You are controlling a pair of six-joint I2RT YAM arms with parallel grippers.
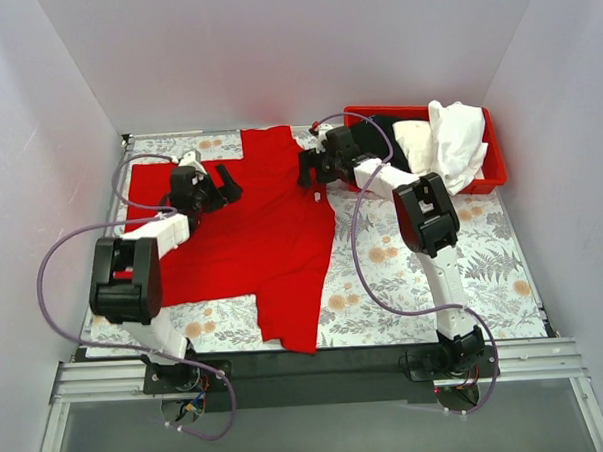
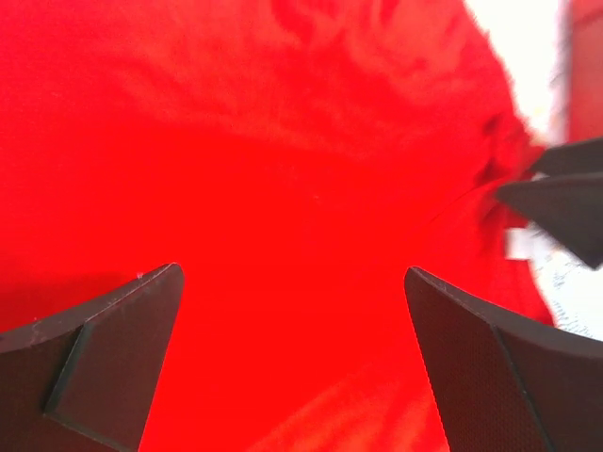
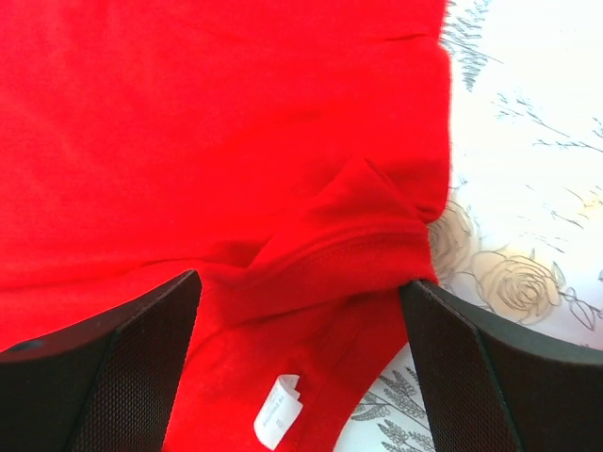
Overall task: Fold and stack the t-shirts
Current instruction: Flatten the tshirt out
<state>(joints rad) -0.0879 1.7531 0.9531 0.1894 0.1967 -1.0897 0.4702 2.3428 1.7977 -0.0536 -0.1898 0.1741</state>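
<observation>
Red cloth covered much of the flowered table point(image 1: 484, 268) where the red t-shirt point(image 1: 262, 238) lay spread out, the other shirts point(image 1: 448, 140) heaped in the bin point(image 1: 496, 172) behind. The left gripper point(image 1: 228, 185) hung over its left side and the right gripper point(image 1: 307, 172) at its collar edge, both with jaws apart, holding nothing. Folding appeared not yet begun. Next, each would need to pinch cloth, the right beside the label point(image 3: 280, 421).

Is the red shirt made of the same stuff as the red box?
No, it seems. The shirt looks like soft, matte knit cloth, maybe cotton: it wrinkles, folds over and shows a stitched hem. The box looks like hard, smooth plastic: straight walls and a crisp rim.
</observation>
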